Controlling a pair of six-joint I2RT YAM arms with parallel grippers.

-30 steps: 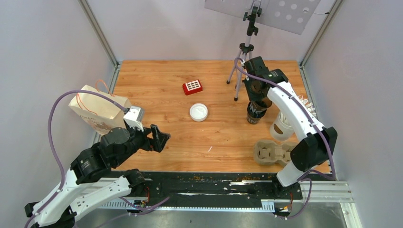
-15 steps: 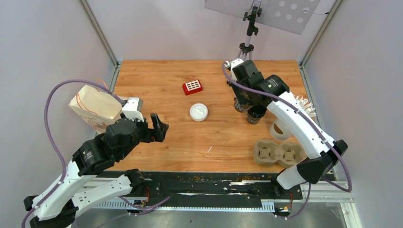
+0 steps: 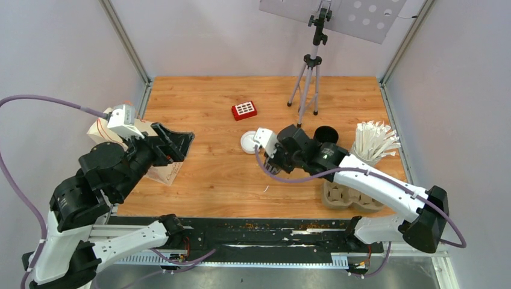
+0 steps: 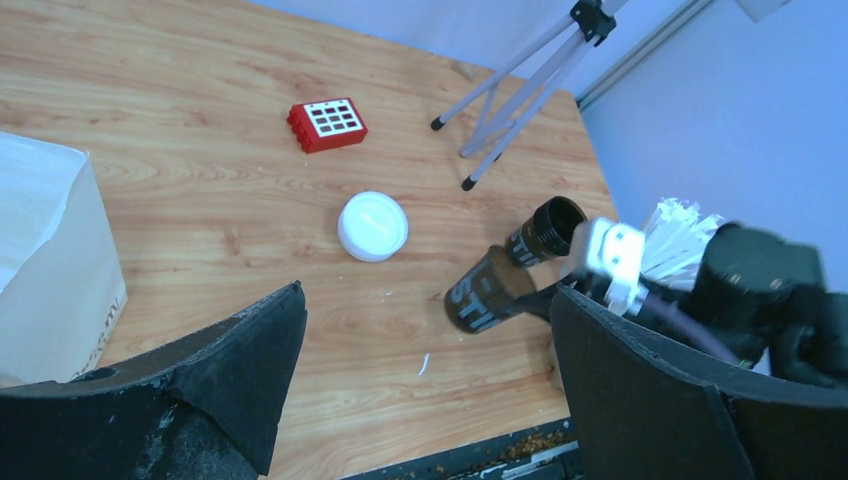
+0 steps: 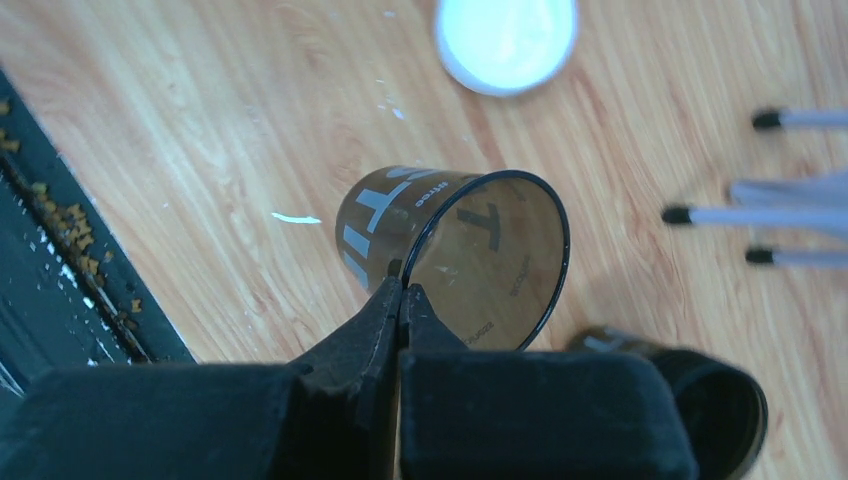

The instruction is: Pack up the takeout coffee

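Right of table centre, off the surface: held cup, translucent brown plastic, no lid, tipped on its side with its open mouth toward the wrist camera.
Holder: right gripper, jaws closed tight on the cup's rim.

Second cup: upright, open, standing on the table near the straws.

Lid: white, loose, flat on the table, apart from both cups.

Left gripper: spread wide, nothing in it, raised beside the paper bag.

Cup tray: near edge, right side, partly hidden, so its pockets cannot be checked.

Handling, as judged: empty and very light. The thin wall would dent under a squeeze. The rolled rim is the stiffest part and a sound place to pinch, as now. A rim hold lets the cup swing, so slow carrying suits it.

Change over one second: the right gripper was out by the tripod with the cups beneath it. It has swung to mid-table carrying one and left the other standing. The left gripper has drawn back from the open table to the bag.
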